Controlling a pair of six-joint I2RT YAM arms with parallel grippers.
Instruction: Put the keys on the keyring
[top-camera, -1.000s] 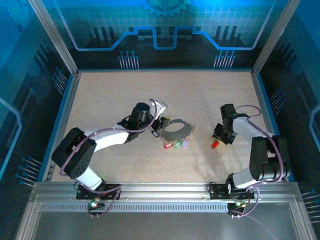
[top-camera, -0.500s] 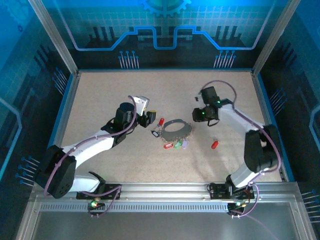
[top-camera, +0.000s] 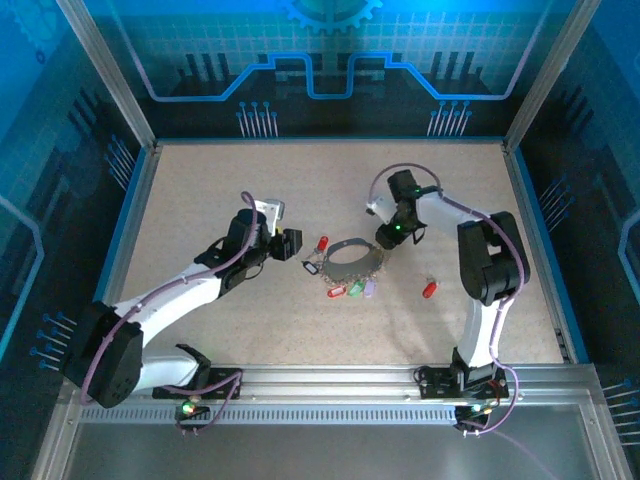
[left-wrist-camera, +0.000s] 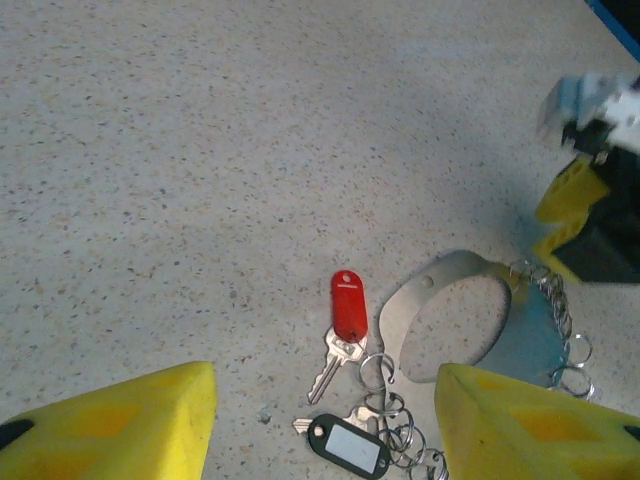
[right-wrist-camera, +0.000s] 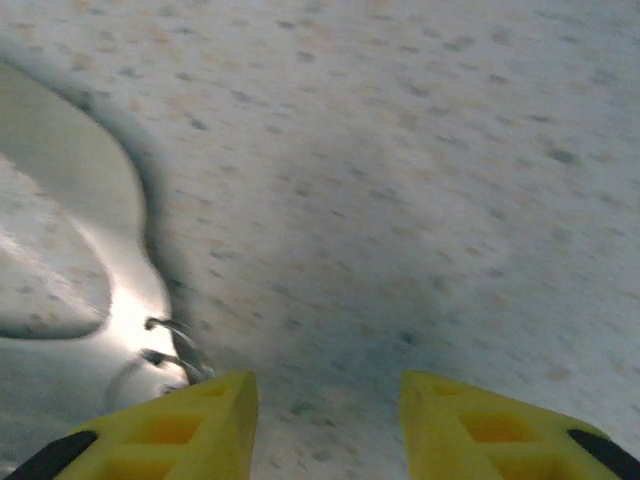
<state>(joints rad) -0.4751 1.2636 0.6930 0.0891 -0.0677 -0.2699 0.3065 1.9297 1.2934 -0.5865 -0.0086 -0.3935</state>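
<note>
The keyring (top-camera: 352, 266) is a grey metal loop lying flat mid-table. Keys with red (top-camera: 335, 292), green (top-camera: 354, 290) and pale (top-camera: 368, 288) tags hang at its near edge on small rings. In the left wrist view a red-tagged key (left-wrist-camera: 348, 305) and a black-tagged key (left-wrist-camera: 348, 445) lie by the keyring's band (left-wrist-camera: 425, 295). A loose red key (top-camera: 430, 289) lies apart, to the right. My left gripper (top-camera: 295, 245) (left-wrist-camera: 325, 430) is open just left of the ring, holding nothing. At the ring's far right edge my right gripper (top-camera: 394, 234) (right-wrist-camera: 325, 430) is open over bare table, the band (right-wrist-camera: 110, 230) to its left.
Raised blue-edged walls (top-camera: 130, 200) border the speckled table on the left, right and back. My right gripper's yellow fingers (left-wrist-camera: 570, 215) show beyond the ring in the left wrist view. Small wire rings (right-wrist-camera: 172, 345) sit beside the right gripper's left finger.
My right gripper left the loose red key and swung up-left to the keyring's far right edge. My left gripper drew back leftward from the ring.
</note>
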